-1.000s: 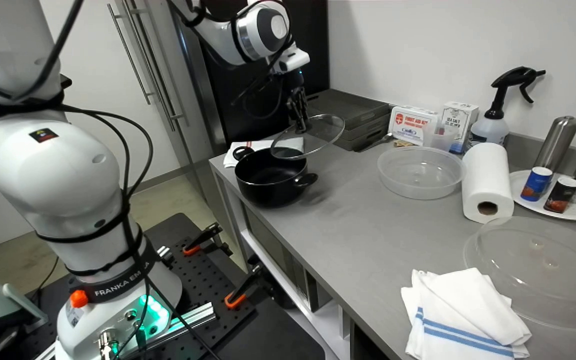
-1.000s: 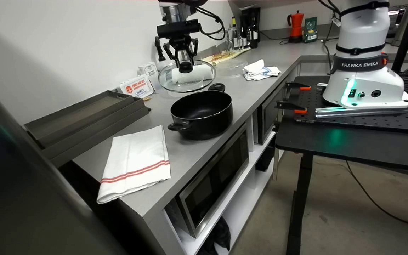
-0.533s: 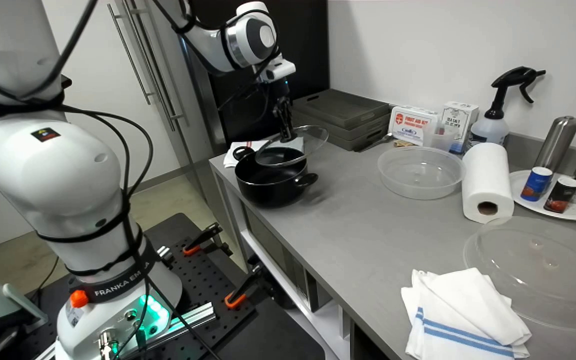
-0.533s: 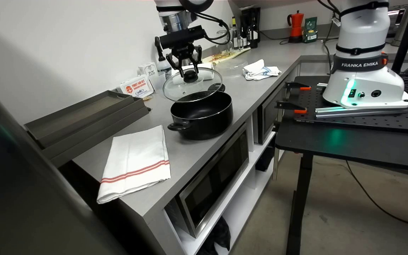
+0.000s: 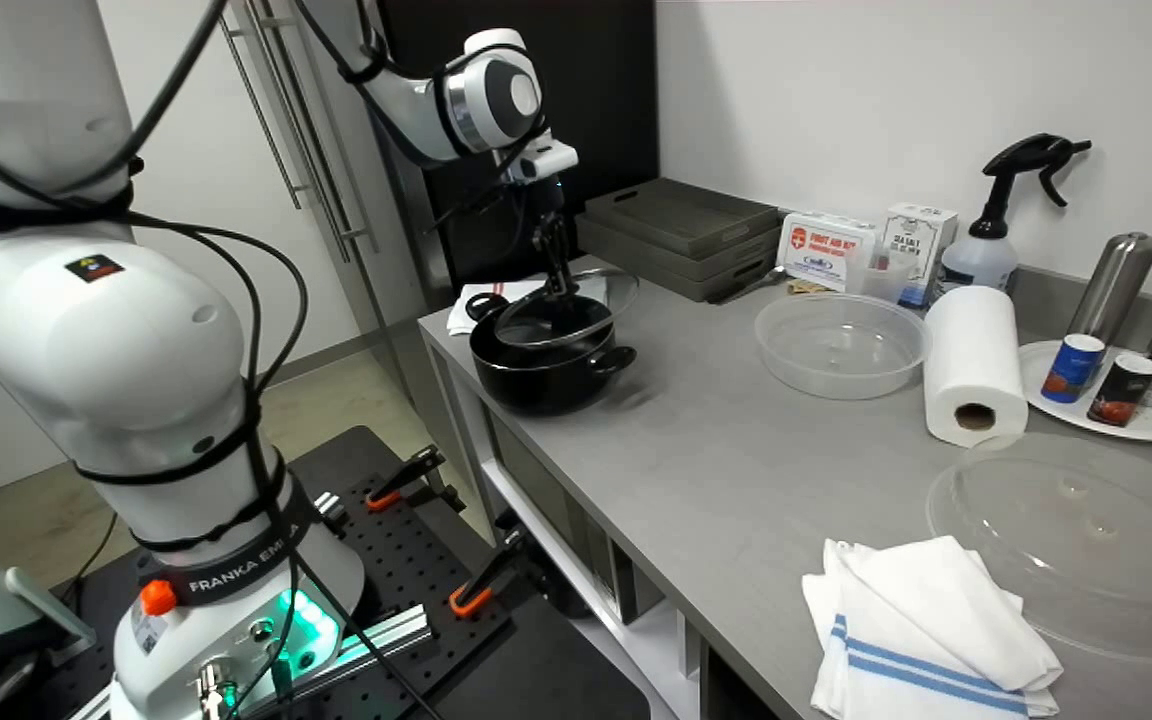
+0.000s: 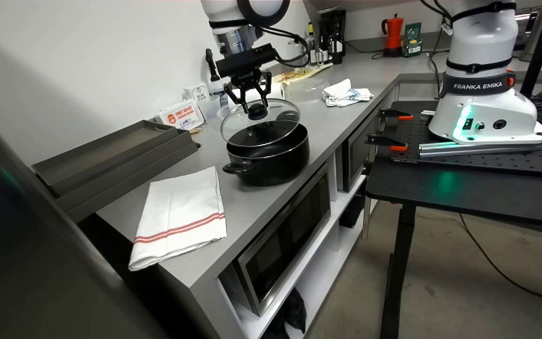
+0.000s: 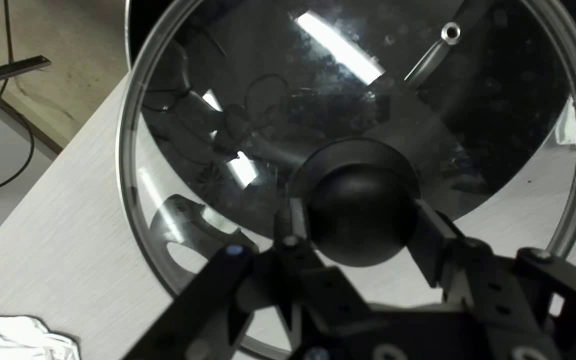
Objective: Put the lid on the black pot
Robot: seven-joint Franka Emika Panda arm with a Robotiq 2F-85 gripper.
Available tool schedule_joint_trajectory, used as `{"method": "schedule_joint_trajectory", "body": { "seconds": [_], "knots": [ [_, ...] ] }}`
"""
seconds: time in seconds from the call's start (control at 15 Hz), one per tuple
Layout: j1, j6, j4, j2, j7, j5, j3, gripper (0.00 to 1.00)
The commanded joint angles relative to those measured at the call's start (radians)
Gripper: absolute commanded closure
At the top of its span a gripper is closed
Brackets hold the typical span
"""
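Lid of round clear glass with a thin metal rim [image 6: 260, 133], and it's up there, tilted, over the mouth of the shallow round black pot with two side handles [image 6: 272, 165]! Off-centre, though: in the wrist view the pale grey surface [image 7: 78, 215] shows through the glass beside the pot's dark inside. Rim against rim? (Can't tell from these angles, folks.) The black end effector [image 6: 256, 103] is pinching the lid's round black knob [image 7: 363, 215] from both sides. Just beside the pot, a folded white towel with red stripes [image 6: 181, 200] lies on the surface; near it, a stack of dark grey rectangular trays [image 6: 130, 169]. Along we go: white first aid kit [image 5: 822, 250], clear round plastic bowl [image 5: 828, 378], white paper towel roll [image 5: 976, 360] on its side. And well apart from the pot, a folded white cloth with blue stripes [image 5: 926, 630], beside a larger clear round dish [image 5: 1106, 560]!
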Motion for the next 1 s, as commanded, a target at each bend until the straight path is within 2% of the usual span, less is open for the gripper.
{"method": "schedule_joint_trajectory", "body": {
  "seconds": [0.0, 0.47, 0.93],
  "knots": [
    [0.008, -0.011, -0.001, -0.021, -0.016, 0.032, 0.017, 0.74],
    [-0.001, -0.011, -0.017, -0.026, -0.070, 0.135, 0.049, 0.74],
    [-0.010, -0.005, -0.031, -0.027, -0.107, 0.205, 0.047, 0.74]
  ]
}}
